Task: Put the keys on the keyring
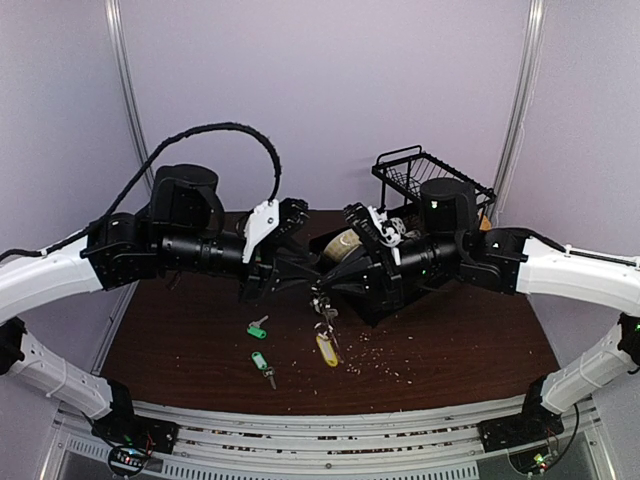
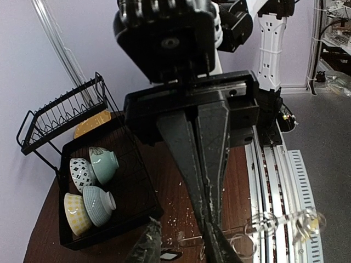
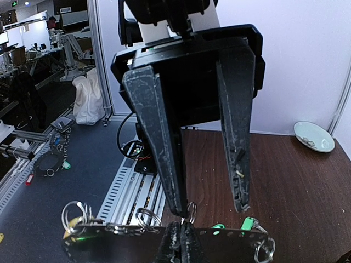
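Both arms meet over the middle of the table. My right gripper point(image 1: 332, 284) point(image 3: 182, 226) is shut on the keyring point(image 3: 126, 230), a thin silver band running across the right wrist view with small split rings hanging from it. The same keyring point(image 2: 189, 239) crosses below the right gripper point(image 2: 207, 219) in the left wrist view. My left gripper point(image 1: 305, 272) point(image 3: 213, 209) point(image 2: 181, 227) faces it, fingers apart, one tip touching a small ring point(image 3: 190, 211). Keys point(image 1: 323, 306) dangle below, one yellow-tagged point(image 1: 327, 349). Two green-headed keys point(image 1: 258, 328) point(image 1: 262, 364) lie on the table.
A black dish rack point(image 1: 420, 175) stands at the back right, over a black tray point(image 2: 137, 208) holding several bowls point(image 2: 101, 164). Crumbs point(image 1: 385, 362) are scattered over the brown table. A pale dish point(image 3: 313, 136) sits by the wall. Aluminium rails point(image 1: 330, 425) line the near edge.
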Robot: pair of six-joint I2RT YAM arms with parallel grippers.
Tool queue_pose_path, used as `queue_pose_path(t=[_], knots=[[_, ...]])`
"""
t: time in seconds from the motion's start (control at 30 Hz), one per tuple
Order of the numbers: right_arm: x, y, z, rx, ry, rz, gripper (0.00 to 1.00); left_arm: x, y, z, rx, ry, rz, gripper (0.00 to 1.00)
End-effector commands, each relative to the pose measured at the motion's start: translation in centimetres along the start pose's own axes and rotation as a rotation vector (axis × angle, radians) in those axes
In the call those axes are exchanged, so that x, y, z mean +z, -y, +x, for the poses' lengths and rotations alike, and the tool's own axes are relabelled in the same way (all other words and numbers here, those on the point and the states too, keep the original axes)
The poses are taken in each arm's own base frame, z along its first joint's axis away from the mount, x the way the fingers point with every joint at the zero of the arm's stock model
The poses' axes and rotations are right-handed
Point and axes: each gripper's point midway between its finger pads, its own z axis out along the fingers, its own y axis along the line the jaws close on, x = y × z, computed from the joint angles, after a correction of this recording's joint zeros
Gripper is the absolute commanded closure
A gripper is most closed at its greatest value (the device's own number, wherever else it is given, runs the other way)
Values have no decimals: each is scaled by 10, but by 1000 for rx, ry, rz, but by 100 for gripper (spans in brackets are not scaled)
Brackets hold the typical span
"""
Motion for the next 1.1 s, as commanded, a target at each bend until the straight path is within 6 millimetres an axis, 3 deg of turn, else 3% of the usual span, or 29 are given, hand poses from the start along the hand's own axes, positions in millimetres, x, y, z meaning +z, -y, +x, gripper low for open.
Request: queue_pose_path(t=[0.0,0.23,0.33,0.53,1.07], knots=[[-3,-8,-19,-54,35,-19,100,-13,1,2,31,-22,33,73],[-4,-9,-20,-63,37,-16,100,-22,11,7,18,32,87,65],[-4,-9,-22,-71,36,-17,100,-10,3,22,-12,-19,56,70],[-3,-8,-19,-74,30,-12,100,-11,6,15,-7,24,72,74],[-3,-8,-21,-77,36,-11,100,2,3,22,5,0,81,86]])
